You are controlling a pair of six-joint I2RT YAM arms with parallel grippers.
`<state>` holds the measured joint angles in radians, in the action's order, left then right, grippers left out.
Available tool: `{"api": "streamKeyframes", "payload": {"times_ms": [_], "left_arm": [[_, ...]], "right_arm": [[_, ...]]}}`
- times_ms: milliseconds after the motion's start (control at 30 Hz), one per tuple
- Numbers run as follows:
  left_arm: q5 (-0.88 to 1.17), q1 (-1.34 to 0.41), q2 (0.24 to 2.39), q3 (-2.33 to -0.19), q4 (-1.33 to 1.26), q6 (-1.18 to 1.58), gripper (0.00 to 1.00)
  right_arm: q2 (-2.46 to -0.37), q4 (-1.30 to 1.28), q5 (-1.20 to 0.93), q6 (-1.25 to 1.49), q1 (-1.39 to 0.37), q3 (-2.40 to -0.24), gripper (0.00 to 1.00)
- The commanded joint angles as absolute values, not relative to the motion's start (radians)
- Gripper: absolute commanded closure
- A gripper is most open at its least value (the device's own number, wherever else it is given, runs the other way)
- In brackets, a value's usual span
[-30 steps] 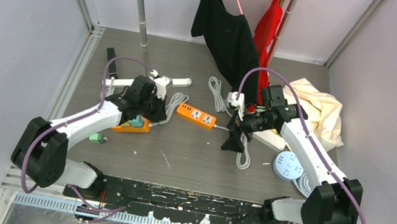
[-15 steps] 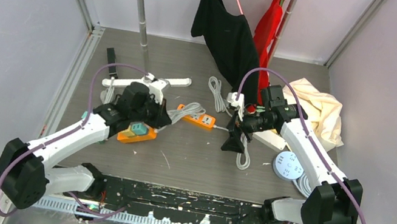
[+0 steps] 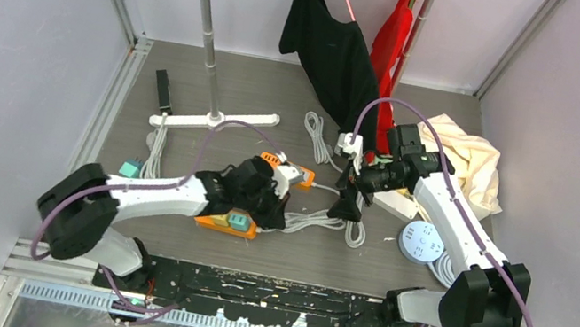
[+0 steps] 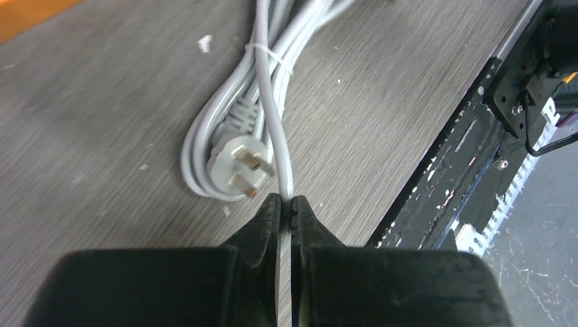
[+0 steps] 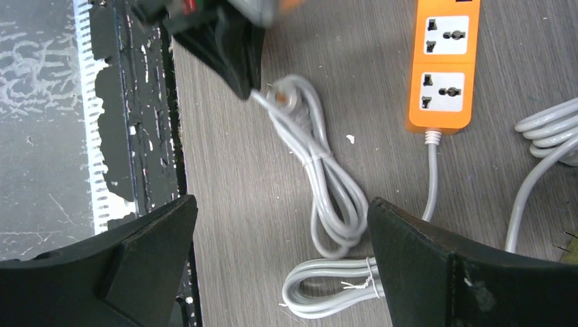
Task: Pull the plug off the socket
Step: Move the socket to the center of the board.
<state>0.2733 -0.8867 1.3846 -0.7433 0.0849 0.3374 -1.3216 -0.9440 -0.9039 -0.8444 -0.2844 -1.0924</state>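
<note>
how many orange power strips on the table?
2. Far orange strip mid-table, beyond the left arm; near orange strip against that arm, toward the bases. Arms may hide more.

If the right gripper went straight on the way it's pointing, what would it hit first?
Most likely the bundled gray cable on the table, between the open fingers of the right gripper; the orange power strip sits off to the side. Depth is uncertain.

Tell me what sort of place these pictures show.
Probably a lab cell for robot training: plain panel walls box in the table, two robot arms are bolted at its near edge, and props lie about, such as a power strip and a clothes rack.
</note>
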Motion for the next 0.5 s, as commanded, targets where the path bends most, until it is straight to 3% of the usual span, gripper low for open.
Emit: {"api": "streamKeyframes", "payload": {"times_ms": [0,233,467], "left_arm": [[0.288,-0.96,1.499,-0.862,-0.071,0.339,1.0],[0.251,-1.014,1.662,-0.959,-0.085,0.343,0.95],[0.217,-1.032,1.687,-0.982,-0.114,0.365,0.54]], "right_arm": [[-1.278,-0.95,-0.939,-0.864,-0.264,-1.139,0.0],[-1.264,-0.952,-0.958,-0.87,-0.243,-1.134,0.0],[-1.25,-0.975,-0.986,-0.904,-0.224,-1.132,0.0]]}}
